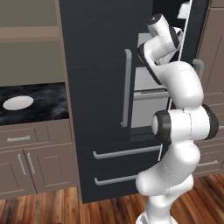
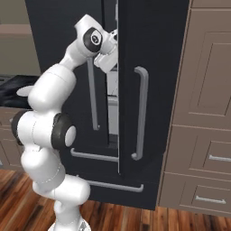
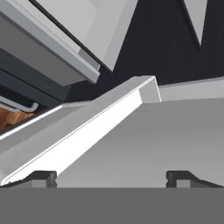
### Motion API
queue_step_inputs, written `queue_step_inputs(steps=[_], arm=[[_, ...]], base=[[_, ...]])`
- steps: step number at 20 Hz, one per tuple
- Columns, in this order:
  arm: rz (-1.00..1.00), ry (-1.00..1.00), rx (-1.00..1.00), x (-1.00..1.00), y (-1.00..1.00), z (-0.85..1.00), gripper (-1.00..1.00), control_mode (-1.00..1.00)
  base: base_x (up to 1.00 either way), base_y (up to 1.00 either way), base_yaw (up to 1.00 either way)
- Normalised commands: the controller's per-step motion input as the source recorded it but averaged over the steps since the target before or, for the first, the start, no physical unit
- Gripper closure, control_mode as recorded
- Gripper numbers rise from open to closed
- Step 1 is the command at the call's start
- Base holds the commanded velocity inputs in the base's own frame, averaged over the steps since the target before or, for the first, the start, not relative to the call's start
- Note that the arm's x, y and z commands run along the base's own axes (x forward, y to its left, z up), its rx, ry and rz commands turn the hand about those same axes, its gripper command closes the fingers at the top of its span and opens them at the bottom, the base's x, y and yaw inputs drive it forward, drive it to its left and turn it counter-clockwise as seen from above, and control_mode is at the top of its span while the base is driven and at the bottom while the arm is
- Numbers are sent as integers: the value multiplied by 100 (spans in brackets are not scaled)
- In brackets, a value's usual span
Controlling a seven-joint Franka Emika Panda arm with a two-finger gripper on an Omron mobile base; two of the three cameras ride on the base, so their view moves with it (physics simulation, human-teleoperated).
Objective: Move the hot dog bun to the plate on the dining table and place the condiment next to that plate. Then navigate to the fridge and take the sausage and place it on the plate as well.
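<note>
The matte black fridge (image 1: pixel 96 65) stands right before me, its left door shut and its right door (image 2: pixel 153 67) swung open. My arm reaches up into the gap between the doors, where pale shelves (image 1: pixel 146 87) show. In the hand view my gripper (image 3: pixel 111 178) is open, its fingertips (image 3: pixel 43 177) wide apart with nothing between them, facing the grey inner side of the right fridge door (image 3: pixel 166 135) with a bright white edge. The sausage, the hot dog bun, the plate, the dining table and the condiment are out of view.
A small plain white plate (image 1: pixel 17 103) lies on the black marbled worktop (image 1: pixel 48 109) left of the fridge. Brown cabinets (image 2: pixel 203 90) flank the fridge on the right. Two grey drawer bars (image 1: pixel 127 152) run below the doors, over a wooden floor (image 1: pixel 52 205).
</note>
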Motion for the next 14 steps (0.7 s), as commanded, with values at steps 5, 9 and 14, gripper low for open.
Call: queue_step_inputs(steps=[5,9,14], arm=[[0,-7,0,-39,-78,0,-100,-100],[-2,0,0,-23,-80,0,-100,-100],[-3,0,0,-8,-76,0,-100,-100]], base=[[0,0,0],[0,0,0],[0,0,0]])
